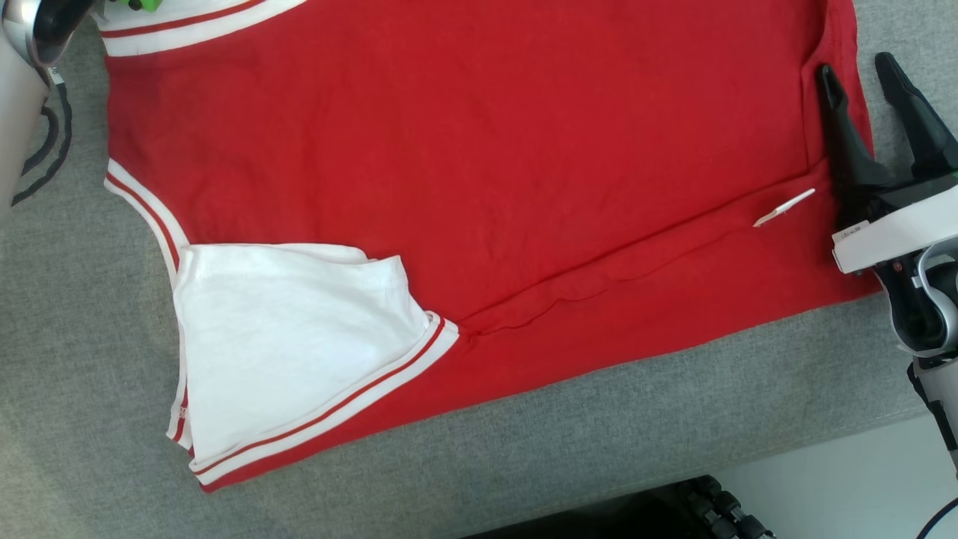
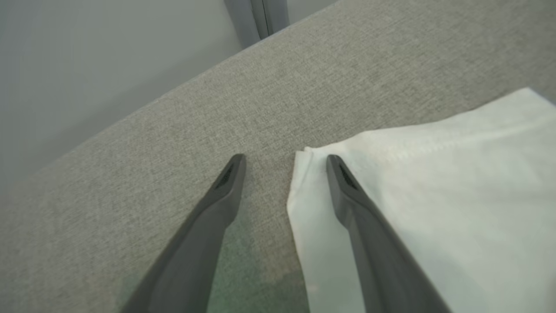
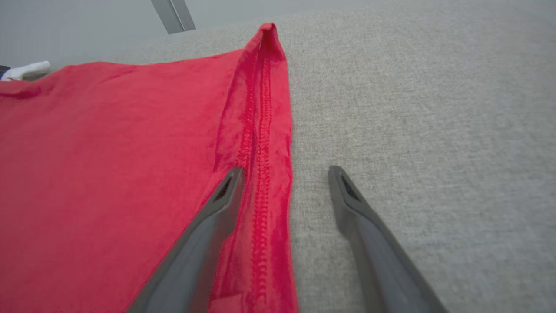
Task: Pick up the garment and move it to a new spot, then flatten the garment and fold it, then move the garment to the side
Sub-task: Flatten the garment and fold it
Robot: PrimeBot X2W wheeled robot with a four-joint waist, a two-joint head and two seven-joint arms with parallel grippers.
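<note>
The garment (image 1: 479, 150) is a red shirt with white, red-striped trim, spread on the grey table (image 1: 75, 337). One white sleeve (image 1: 292, 337) is folded over its near left corner. My right gripper (image 1: 856, 67) is open at the shirt's right edge. In the right wrist view its left finger lies on the red cloth (image 3: 108, 152), its right finger is over bare grey fabric, and the stitched hem (image 3: 260, 130) runs between them. My left gripper (image 2: 285, 158) is open too, straddling the corner of a white sleeve (image 2: 434, 174), with its right finger on the white cloth.
A small white tag (image 1: 783, 207) sticks out near the right hem. The table's edge runs along the lower right, with pale floor (image 1: 823, 479) and a dark base (image 1: 636, 516) below. My pale left forearm (image 1: 19, 112) stands at the upper left.
</note>
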